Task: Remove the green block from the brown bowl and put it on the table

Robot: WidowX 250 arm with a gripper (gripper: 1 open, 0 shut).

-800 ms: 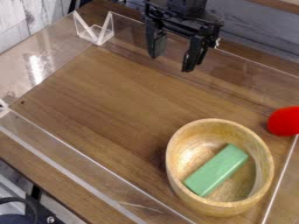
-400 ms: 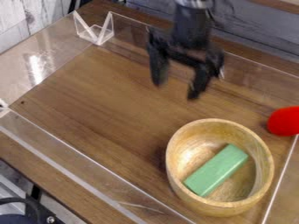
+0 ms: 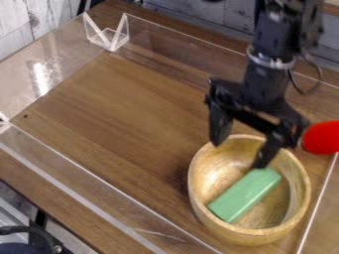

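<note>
Nearest the viewer, a low clear plastic wall [image 3: 93,203] edges a wood-grain table [image 3: 119,119]. Just behind it, toward the right, sits a round brown wooden bowl [image 3: 212,213] with a thick rim. Inside the bowl a flat mint-green block [image 3: 247,195] lies slantwise, one end propped up the bowl's inner slope. It looks rigid, light and smooth-faced, likely wood or plastic, not fragile; its tilt and slick faces could let it slide. The best hold is probably across its narrow width near the middle, fingers on the two long sides.

Directly above the bowl's far rim hangs the black gripper [image 3: 245,139], pointing down, its two fingers spread wide with nothing between them, not touching the block.

Farther right, a small red round object [image 3: 322,136] rests beside the bowl. At the far left corner stands a clear plastic bracket [image 3: 106,32].
</note>
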